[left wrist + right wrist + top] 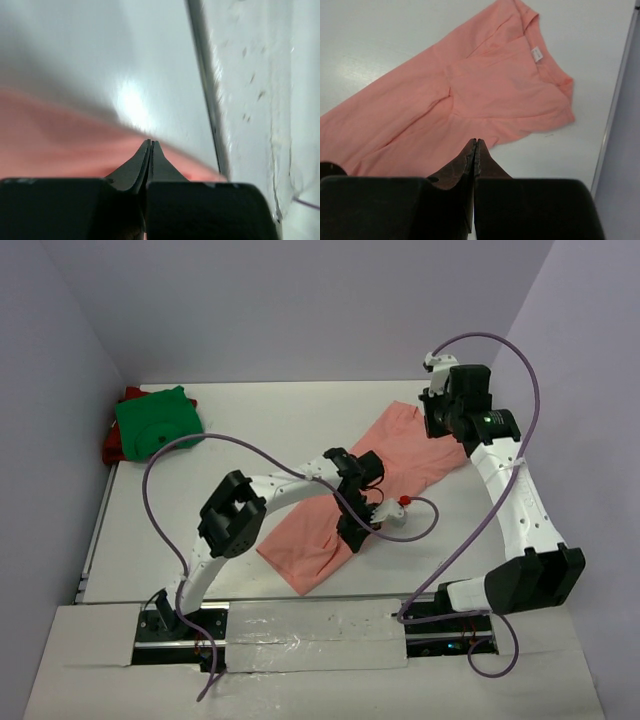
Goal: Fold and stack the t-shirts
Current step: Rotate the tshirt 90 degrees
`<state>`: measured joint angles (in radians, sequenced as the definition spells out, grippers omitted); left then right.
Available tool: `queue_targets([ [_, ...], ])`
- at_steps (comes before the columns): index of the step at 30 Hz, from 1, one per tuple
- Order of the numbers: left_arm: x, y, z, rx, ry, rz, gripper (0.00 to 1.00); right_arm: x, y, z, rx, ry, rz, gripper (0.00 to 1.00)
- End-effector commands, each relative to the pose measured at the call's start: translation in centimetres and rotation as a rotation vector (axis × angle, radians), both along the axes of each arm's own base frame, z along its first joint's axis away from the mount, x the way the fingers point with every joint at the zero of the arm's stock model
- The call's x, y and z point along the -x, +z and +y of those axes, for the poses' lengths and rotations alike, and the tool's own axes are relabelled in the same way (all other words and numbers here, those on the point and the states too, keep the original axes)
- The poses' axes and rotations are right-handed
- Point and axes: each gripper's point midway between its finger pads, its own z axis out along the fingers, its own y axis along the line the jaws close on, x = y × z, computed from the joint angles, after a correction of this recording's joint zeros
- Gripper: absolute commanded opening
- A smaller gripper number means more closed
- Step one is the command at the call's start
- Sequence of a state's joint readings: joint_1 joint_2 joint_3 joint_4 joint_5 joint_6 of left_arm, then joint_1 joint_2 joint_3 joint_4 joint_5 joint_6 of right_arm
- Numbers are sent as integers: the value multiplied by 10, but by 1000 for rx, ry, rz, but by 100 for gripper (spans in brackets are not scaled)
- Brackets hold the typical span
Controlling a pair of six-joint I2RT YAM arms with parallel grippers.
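Note:
The salmon-pink t-shirt (300,550) lies folded lengthwise in a long diagonal strip across the middle of the white table. My left gripper (352,530) is shut and sits low over the shirt's near half; the left wrist view shows blurred pink cloth (50,135) under the closed tips (151,142), with nothing seen between them. My right gripper (437,425) is shut and empty, raised above the shirt's far end, whose collar and label (536,52) show beyond the closed tips (475,140). The green t-shirt (155,420) lies folded at the far left on top of the red t-shirt (112,445).
Purple cables (250,445) loop over the table from both arms. A small red-and-white part (403,503) hangs by the left wrist. The table's right edge (615,100) runs close to the shirt's collar end. Lilac walls stand at the back and sides.

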<state>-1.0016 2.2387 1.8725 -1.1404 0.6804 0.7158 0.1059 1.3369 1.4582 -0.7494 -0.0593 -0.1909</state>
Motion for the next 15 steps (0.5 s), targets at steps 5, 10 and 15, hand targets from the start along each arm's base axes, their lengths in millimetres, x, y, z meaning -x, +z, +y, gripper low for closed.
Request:
queue_targets([
  [5, -13, 17, -43, 136, 120, -25, 8, -12, -57, 7, -19, 22, 82, 0],
  [10, -93, 56, -24, 251, 393, -185, 16, -28, -111, -6, 54, -19, 186, 0],
  [15, -167, 110, 27, 352, 701, -385, 31, -44, -148, -17, 79, -85, 270, 0],
])
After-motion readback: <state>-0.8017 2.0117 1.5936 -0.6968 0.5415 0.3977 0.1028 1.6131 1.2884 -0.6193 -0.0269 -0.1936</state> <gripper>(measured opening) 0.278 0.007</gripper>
